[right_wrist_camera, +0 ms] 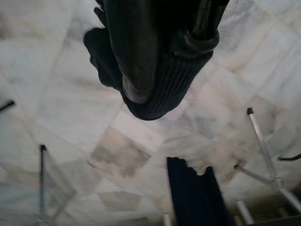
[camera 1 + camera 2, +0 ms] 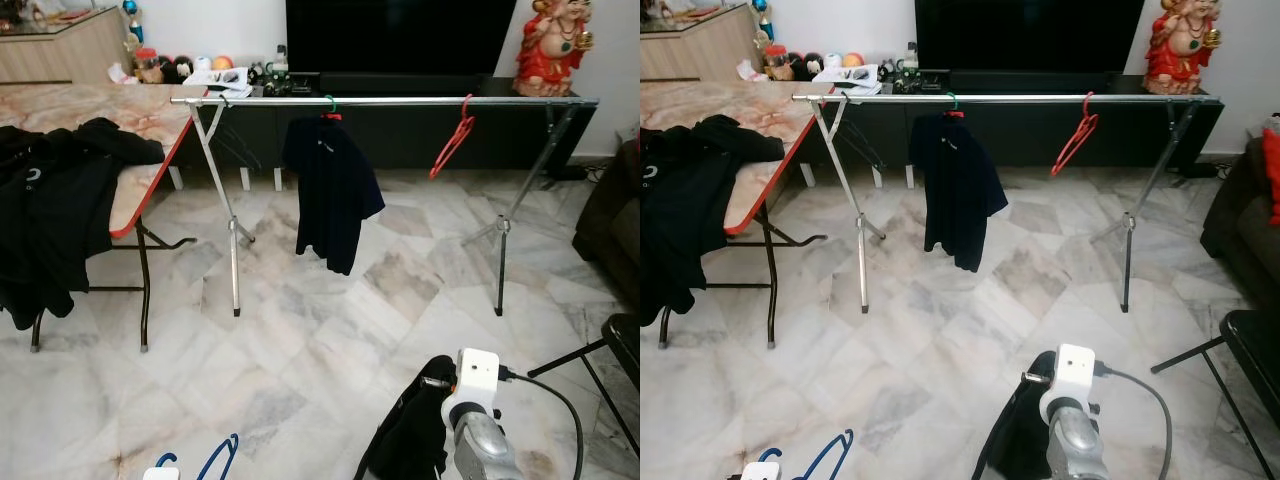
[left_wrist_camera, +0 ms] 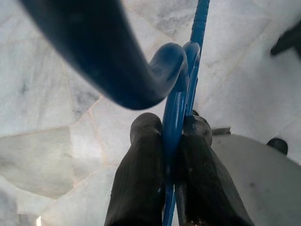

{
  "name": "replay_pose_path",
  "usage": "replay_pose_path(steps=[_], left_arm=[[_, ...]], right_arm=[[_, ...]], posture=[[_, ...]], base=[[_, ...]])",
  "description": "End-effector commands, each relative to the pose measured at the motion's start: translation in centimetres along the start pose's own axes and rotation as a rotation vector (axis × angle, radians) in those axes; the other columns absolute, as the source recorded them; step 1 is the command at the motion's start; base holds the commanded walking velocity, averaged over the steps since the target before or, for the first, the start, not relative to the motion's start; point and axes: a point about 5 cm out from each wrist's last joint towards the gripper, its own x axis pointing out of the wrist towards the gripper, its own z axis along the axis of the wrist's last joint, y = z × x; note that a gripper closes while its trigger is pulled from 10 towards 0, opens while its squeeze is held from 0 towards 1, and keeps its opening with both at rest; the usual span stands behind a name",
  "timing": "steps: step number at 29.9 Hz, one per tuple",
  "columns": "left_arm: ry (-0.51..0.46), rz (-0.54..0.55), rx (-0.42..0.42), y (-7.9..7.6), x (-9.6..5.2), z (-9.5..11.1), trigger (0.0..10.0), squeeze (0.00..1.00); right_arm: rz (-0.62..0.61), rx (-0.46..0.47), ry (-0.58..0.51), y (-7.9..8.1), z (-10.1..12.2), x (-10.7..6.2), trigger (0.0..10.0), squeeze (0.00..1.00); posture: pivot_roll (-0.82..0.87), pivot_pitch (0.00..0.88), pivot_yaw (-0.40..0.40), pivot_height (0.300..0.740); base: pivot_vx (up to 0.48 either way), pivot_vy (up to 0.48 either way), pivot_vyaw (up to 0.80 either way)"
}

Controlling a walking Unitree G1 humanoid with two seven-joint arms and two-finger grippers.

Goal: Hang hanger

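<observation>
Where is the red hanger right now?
The red hanger hangs empty on the silver rail, toward the robot's right. It is to the right of the dark shirt and below the red statue.

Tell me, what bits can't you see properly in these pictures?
- Blue plastic hanger: the left eye view's bottom edge cuts off its lower part, and the left gripper shut on it.
- Dark ribbed garment: the right wrist view's top edge cuts it off, and it hides part of the right gripper's fingers.
- Small items beside the black television: too small to identify.
</observation>
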Motion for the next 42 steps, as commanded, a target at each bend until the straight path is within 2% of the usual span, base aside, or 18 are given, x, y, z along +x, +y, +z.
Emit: replay_pose_path(steps=[1,3,5,8,13,15,16,17,18,19,20,21,25,26,30,34,36,42], left_arm=[[-0.011,0.004,0.004,0.1,0.0,0.1,10.0,0.00],[-0.034,0.002,0.024,0.1,0.0,0.3,10.0,0.00],[-0.057,-0.008,0.043,0.1,0.0,0.6,10.0,0.00],[-0.098,-0.027,0.073,0.0,-0.1,1.0,10.0,0.00],[-0.157,-0.041,0.121,-0.2,-0.1,1.6,10.0,0.00],[-0.180,-0.141,0.204,-0.9,-0.2,2.1,10.0,0.00],[-0.180,-0.141,0.204,-0.9,-0.2,2.1,10.0,0.00],[-0.173,-0.223,0.307,-1.5,-0.2,2.3,10.0,0.00],[-0.173,-0.223,0.307,-1.5,-0.2,2.3,10.0,0.00],[-0.223,-0.300,0.369,-1.4,0.0,5.1,10.0,0.00],[-0.319,-0.406,0.480,-1.3,-0.4,10.4,10.0,0.00],[-0.361,-0.475,0.587,-1.5,-1.4,13.7,10.0,0.00],[-0.339,-0.547,0.704,-2.0,-2.0,15.0,10.0,0.00],[-0.375,-0.528,0.757,-2.4,-2.3,16.1,10.0,0.00],[-0.406,-0.555,0.748,-3.0,-2.4,16.7,10.0,0.00],[-0.260,-0.684,0.873,-3.0,-2.7,15.1,10.0,0.00],[-0.166,-0.772,0.923,-2.8,-4.2,14.7,10.0,0.00],[-0.214,-0.884,0.897,-3.6,-6.7,16.6,10.0,0.00]], right_arm=[[0.016,-0.042,-0.020,0.1,0.6,0.2,10.0,0.00],[0.017,-0.113,0.061,0.2,0.1,0.3,10.0,0.00],[-0.002,-0.107,0.109,0.1,-0.1,0.4,10.0,0.00],[0.039,-0.085,0.091,0.6,1.1,0.9,10.0,0.00],[0.069,-0.210,0.085,1.1,2.9,1.6,10.0,0.00],[0.088,-0.301,0.072,1.5,3.8,1.9,10.0,0.00],[0.088,-0.301,0.072,1.5,3.8,1.9,10.0,0.00],[0.094,-0.305,0.059,1.7,4.5,2.1,10.0,0.00],[0.094,-0.305,0.059,1.7,4.5,2.1,10.0,0.00],[0.099,-0.316,0.047,1.9,5.0,2.2,10.0,0.00],[0.106,-0.334,0.031,2.2,5.7,2.4,10.0,0.00],[0.117,-0.344,0.019,2.5,6.2,2.5,10.0,0.00],[0.142,-0.371,-0.008,3.2,7.1,2.7,10.0,0.00],[0.159,-0.386,-0.023,3.7,7.5,2.7,10.0,0.00],[0.160,-0.387,-0.027,3.9,7.7,2.7,10.0,0.00],[0.110,-0.443,-0.035,3.5,7.9,2.8,10.0,0.00],[0.096,-0.419,-0.039,3.4,8.2,2.9,10.0,0.00],[0.107,-0.412,-0.044,3.9,8.5,2.9,10.0,0.00]], posture=[[0.11,0.041,0.015,0.740],[0.11,0.041,0.014,0.740],[0.11,0.041,0.016,0.740],[0.11,0.040,0.015,0.740],[0.11,0.036,0.012,0.740],[0.11,0.028,0.007,0.740],[0.11,0.028,0.007,0.740],[0.11,0.025,0.007,0.740],[0.11,0.025,0.007,0.740],[0.11,0.020,0.007,0.740],[0.11,0.015,0.008,0.740],[0.11,0.015,0.008,0.740],[0.11,0.006,0.009,0.740],[0.11,0.006,0.009,0.740],[0.11,0.001,0.009,0.740],[0.10,0.009,0.005,0.740],[0.11,0.014,0.002,0.740],[0.11,0.018,0.001,0.740]], base=[[0.000,0.000,0.00],[0.000,0.000,0.00],[0.000,0.000,0.00],[0.000,0.000,0.00],[0.000,0.000,0.00],[0.000,0.000,0.00],[0.000,0.000,0.00],[0.000,0.000,0.00],[0.000,0.000,0.00],[0.000,0.000,0.00],[0.000,0.000,0.00],[0.000,0.000,0.00],[0.000,0.000,0.00],[0.000,0.000,0.00],[0.000,0.000,0.00],[0.000,0.000,0.00],[0.000,0.000,0.00],[0.000,0.000,0.00]])
